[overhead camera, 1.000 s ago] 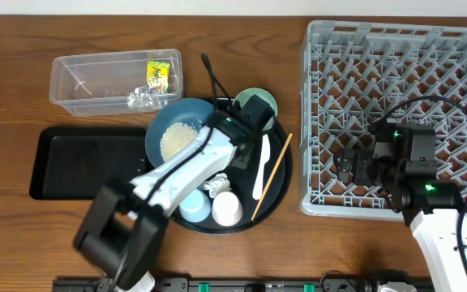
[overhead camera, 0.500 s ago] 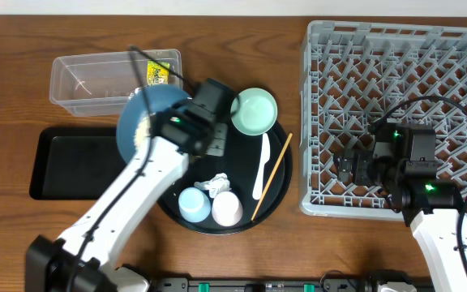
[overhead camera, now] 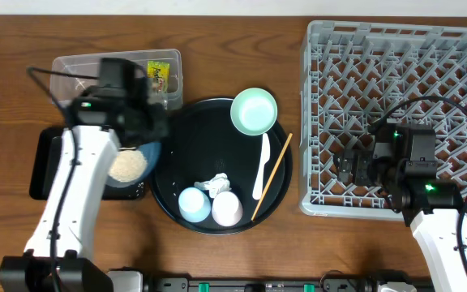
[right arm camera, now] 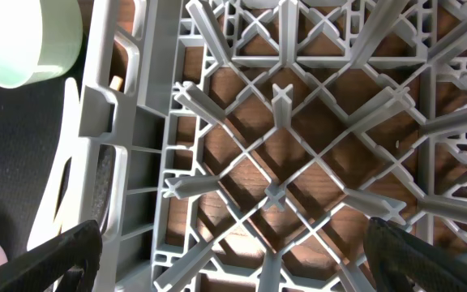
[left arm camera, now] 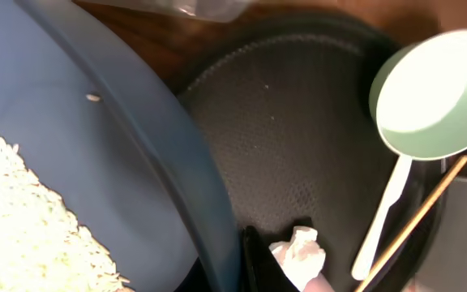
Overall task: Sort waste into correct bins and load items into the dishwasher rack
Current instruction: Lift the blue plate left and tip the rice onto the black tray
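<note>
My left gripper [overhead camera: 147, 132] is shut on the rim of the dark blue bowl [overhead camera: 128, 166], which holds white rice [overhead camera: 126, 165] over the right end of the shallow black rectangular tray [overhead camera: 55, 166]. In the left wrist view the bowl [left arm camera: 136, 146] and rice [left arm camera: 23, 219] fill the left side, with my jaws [left arm camera: 232, 268] pinching the rim. The clear tub [overhead camera: 79, 81] holds the yellow-green wrapper [overhead camera: 159, 77]. My right gripper [overhead camera: 353, 170] is open and empty over the front left of the grey rack [overhead camera: 428, 49]; the right wrist view shows its jaws [right arm camera: 242, 259] above the lattice [right arm camera: 278, 105].
The round black tray [overhead camera: 209, 138] holds the mint bowl [overhead camera: 254, 111], white spoon [overhead camera: 262, 166], chopstick [overhead camera: 272, 177], a crumpled scrap [overhead camera: 216, 185], the pale blue cup [overhead camera: 193, 203] and the pink cup [overhead camera: 227, 208]. Brown tabletop lies between the tray and the rack.
My left arm has carried the blue bowl of rice off the round tray, leftward to the black rectangular tray. The right arm has not moved.
</note>
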{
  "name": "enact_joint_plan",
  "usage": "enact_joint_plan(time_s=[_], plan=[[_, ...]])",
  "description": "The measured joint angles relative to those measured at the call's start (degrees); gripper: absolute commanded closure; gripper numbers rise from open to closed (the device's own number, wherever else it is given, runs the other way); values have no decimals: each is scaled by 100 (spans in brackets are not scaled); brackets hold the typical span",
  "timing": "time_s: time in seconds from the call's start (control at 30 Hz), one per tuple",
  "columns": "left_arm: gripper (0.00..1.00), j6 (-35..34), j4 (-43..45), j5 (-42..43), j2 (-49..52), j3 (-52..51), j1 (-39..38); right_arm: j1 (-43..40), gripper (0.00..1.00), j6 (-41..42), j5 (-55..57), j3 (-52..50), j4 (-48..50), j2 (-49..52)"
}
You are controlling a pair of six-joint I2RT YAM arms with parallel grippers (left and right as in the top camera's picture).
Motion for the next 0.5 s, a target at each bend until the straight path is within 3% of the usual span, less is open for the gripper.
enact_joint_plan(time_s=[0.5], plan=[[94, 903, 201, 3126, 81, -59, 2553, 0, 1, 15, 0, 0, -17, 0]])
